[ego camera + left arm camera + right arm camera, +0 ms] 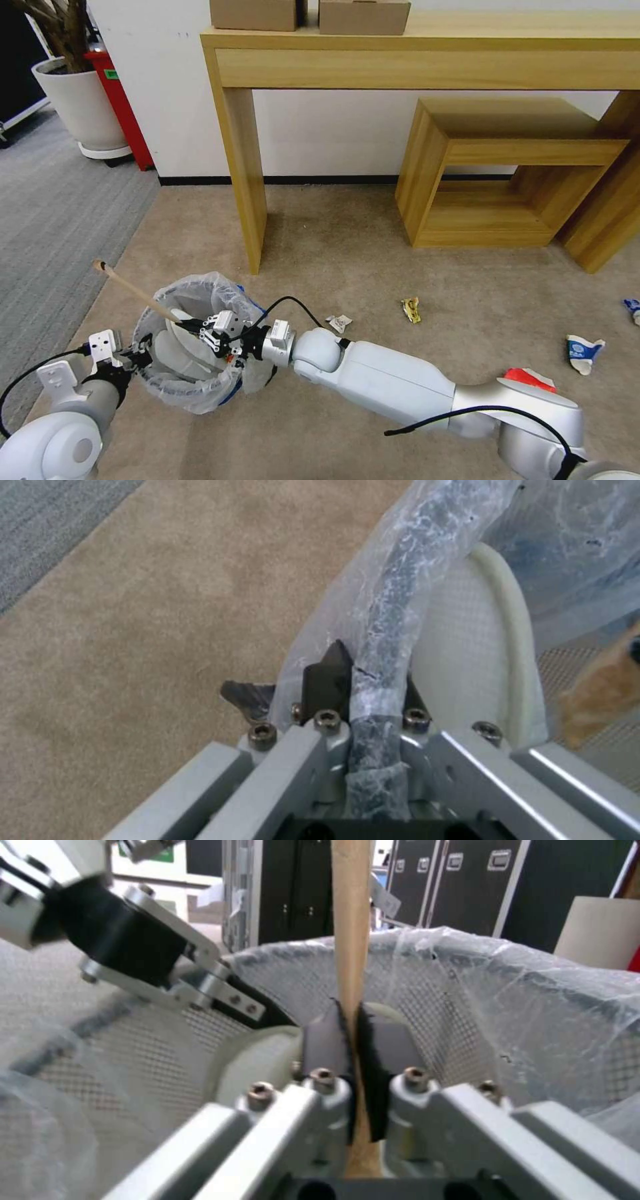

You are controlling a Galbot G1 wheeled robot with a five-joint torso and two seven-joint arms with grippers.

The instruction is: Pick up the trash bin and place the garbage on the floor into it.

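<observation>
Trash bin [190, 373] with its translucent white bag liner is held above the beige carpet [373, 253], at the lower left of the head view, near the leg of the wooden desk [427, 60]. The left gripper [137, 357] holds the bin at the rim on the robot's left side; in the left wrist view its jaws are pinching the dark rim [393, 615] together with the plastic of the liner. A white slipper [467, 650] lies inside the bin, just beside this rim.

The right gripper [210, 331] is over the opening of the bin, reaching in from the robot's right. Its jaws are pressed on a wooden stick [133, 289], which passes between the two dark pads [327, 1040]. The stick is tilted: its far end points up and out over the left edge of the bin, and the held end is above the inside of the bin. The mesh wall [467, 1005] of the bin shows through the liner.

More garbage lies on the carpet, well apart from the bin: a small white wrapper [339, 323], a yellow wrapper [411, 310], a blue-white carton [583, 351], and a red thing [528, 379] partly hidden behind the right arm, perhaps a carton. Another blue-white piece [632, 308] lies at the right edge.
</observation>
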